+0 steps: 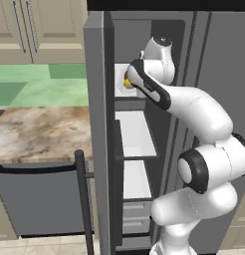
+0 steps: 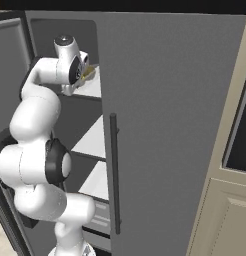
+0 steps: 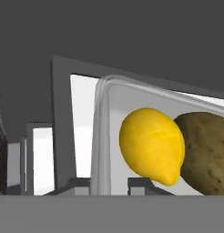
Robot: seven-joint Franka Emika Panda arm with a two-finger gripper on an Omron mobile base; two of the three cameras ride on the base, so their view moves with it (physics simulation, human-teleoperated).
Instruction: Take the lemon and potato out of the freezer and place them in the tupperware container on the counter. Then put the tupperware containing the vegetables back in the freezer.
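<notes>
While the arm point(image 1: 194, 124) reaches into the open freezer point(image 1: 97, 99) beside the counter point(image 1: 40, 132) in the left base view, a bit of the lemon point(image 1: 127, 82) shows at its hand on the top shelf. From the right, the hand sits at that same shelf behind the door point(image 2: 165, 125). Up close, the lemon point(image 3: 151, 145) touches the potato point(image 3: 206, 152) inside the container point(image 3: 101, 136), and the jaws are clenched, though I cannot tell on what.

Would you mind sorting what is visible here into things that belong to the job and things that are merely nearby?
Belongs to the job:
- lemon
- potato, touching the lemon
- tupperware container holding both
- freezer, door open
- counter
- gripper, at the upper shelf

Merely nearby:
- dishwasher under the counter
- wall cabinets
- green backsplash
</notes>
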